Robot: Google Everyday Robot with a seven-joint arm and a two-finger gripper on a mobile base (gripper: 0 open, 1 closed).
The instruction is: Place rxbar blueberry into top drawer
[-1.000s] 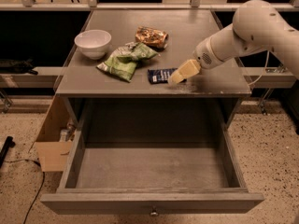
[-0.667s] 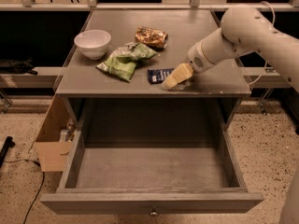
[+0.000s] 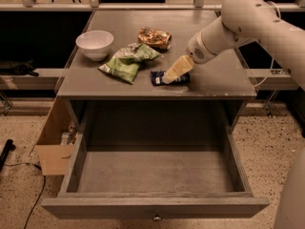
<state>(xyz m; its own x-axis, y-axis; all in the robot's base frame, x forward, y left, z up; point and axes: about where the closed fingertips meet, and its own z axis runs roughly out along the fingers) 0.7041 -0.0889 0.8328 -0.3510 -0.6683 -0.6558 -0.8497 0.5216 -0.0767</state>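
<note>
**Robot pincer down on a blue snack bar above an open drawer**

The gripper (image 3: 170,75), a pale yellowish wedge at the end of a thick white arm (image 3: 248,20), points down and to the left, and its tip meets the middle of the rxbar blueberry (image 3: 183,79). It cannot be told whether the pincer is clenched or released, or whether it grasps the bar. The arm reaches in from the upper right.

The bar is small, flat and rectangular, in a dark navy wrapper with some pale print on it that is too small to read. It lies flat on the grey tabletop (image 3: 214,78), near the front edge and a little right of centre, with its ends showing on either side of the gripper.

Just left of the bar lies a crumpled green chip bag (image 3: 127,62). Behind that, farther back, is an orange-brown snack packet (image 3: 155,37). A white bowl (image 3: 95,44) stands upright at the far left of the tabletop.

Below the tabletop, the top drawer (image 3: 152,205) is pulled out towards the viewer. It is wide, shallow and grey, with a plain grey inside, and a small round metal knob (image 3: 156,218) sits on its front. An open cardboard box (image 3: 50,144) stands on the speckled floor to the left.
</note>
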